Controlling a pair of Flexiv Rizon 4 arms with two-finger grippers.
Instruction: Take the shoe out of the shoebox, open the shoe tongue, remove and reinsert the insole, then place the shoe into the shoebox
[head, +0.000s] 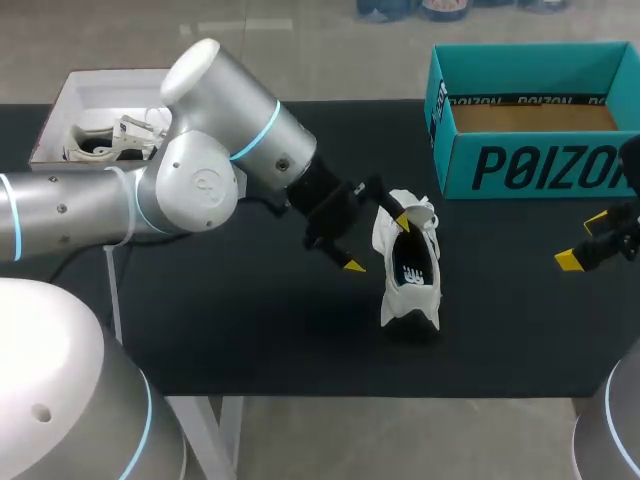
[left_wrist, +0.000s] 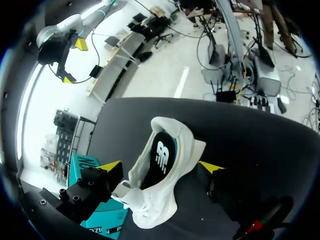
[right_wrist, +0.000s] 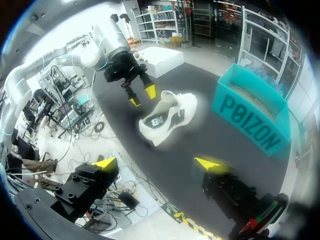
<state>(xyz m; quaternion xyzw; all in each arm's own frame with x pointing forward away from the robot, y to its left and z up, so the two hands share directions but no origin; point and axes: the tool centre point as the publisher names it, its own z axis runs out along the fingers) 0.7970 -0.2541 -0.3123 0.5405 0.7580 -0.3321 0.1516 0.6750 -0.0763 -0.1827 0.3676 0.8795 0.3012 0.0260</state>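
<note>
Shoe (head: 408, 265) tilted on the black table (head: 250, 330), opening turned toward the left gripper (head: 377, 243). "Why that way?" asks the first.

"Likely so the left arm can reach inside," answers the second. "Its fingers stand apart, clamped on nothing. One yellow tip is close against the upper, though contact cannot be told, and the other is off over bare table. From the left wrist, the dark insole (left_wrist: 161, 155) shows inside the shoe, which lies between the spread fingers."

"And the right gripper (head: 582, 241)?"

"Near the table's right edge, fingers apart, empty, well apart from the shoe. It seems placed there so the two arms don't crowd each other."

"Room to move?"

"There is plenty of bare table left of the shoe and in front of it. The teal shoebox (head: 540, 165) stands behind and to the right, near but not touching, its open top free for the return. The shoe's near end is not far from the table's front edge, so a shove that way carries some risk. The white box (head: 105, 95) at the far left corner sits behind the left arm, out of the path."
</note>
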